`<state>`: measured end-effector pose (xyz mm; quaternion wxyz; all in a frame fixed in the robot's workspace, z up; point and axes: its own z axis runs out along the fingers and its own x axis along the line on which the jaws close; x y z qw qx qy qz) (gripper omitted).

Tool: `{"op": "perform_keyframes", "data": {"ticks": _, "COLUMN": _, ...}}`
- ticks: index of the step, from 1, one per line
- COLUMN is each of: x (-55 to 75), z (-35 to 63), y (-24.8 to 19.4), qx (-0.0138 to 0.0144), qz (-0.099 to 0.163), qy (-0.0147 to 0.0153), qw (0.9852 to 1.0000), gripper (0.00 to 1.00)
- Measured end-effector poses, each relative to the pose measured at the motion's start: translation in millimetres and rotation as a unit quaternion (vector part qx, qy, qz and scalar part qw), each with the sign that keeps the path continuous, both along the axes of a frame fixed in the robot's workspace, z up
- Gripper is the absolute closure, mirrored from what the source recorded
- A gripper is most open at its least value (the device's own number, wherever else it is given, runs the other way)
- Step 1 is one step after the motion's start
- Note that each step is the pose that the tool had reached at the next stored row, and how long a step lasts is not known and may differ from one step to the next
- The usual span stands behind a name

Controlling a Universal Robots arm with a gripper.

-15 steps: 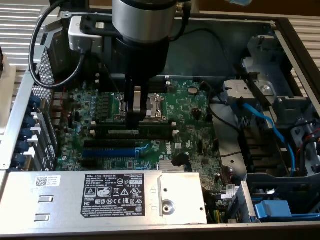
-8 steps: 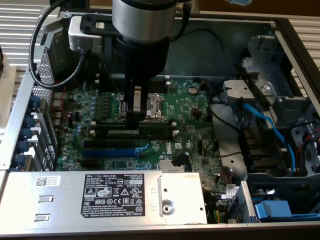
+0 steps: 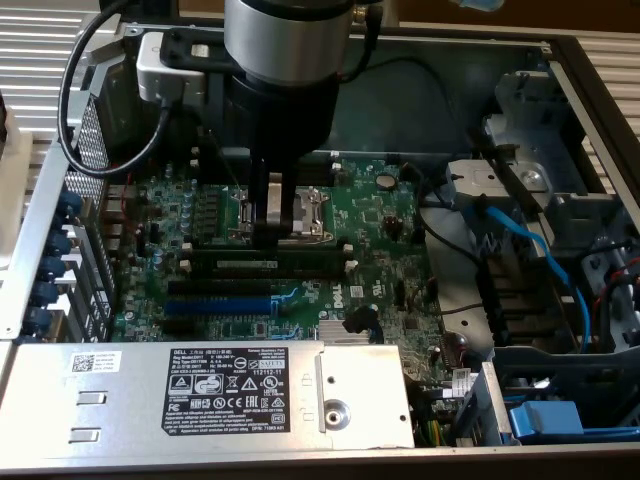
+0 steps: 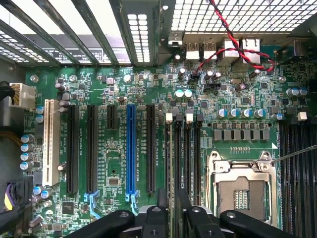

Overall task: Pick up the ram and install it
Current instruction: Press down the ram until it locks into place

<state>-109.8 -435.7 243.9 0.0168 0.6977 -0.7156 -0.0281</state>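
Pincer (image 3: 268,238) | part open | astride ram (image 3: 310,258) beside CPU socket (image 4: 242,191)

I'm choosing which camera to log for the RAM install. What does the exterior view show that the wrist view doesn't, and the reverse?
Exterior view adds: silver power-supply box with white label, bright blue cables, the arm's grey wrist. Wrist view adds: long white expansion slot, twisted red-and-black wires. Shared: green motherboard, blue expansion slot, metal processor socket, and the black gripper by the black memory slots.
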Motion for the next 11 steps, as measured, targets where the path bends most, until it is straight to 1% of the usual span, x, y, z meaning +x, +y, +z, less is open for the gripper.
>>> {"op": "perform_keyframes", "data": {"ticks": 1, "x": 0.0, "z": 0.0, "y": 0.0, "qx": 0.0000, "qz": 0.000, "qy": 0.0000, "qw": 1.0000, "gripper": 0.82}}
{"op": "perform_keyframes", "data": {"ticks": 2, "x": 0.0, "z": 0.0, "y": 0.0, "qx": 0.0000, "qz": 0.000, "qy": 0.0000, "qw": 1.0000, "gripper": 0.88}}
{"op": "perform_keyframes", "data": {"ticks": 3, "x": 0.0, "z": 0.0, "y": 0.0, "qx": 0.0000, "qz": 0.000, "qy": 0.0000, "qw": 1.0000, "gripper": 0.90}}
{"op": "perform_keyframes", "data": {"ticks": 11, "x": 0.0, "z": 0.0, "y": 0.0, "qx": 0.0000, "qz": 0.000, "qy": 0.0000, "qw": 1.0000, "gripper": 0.90}}
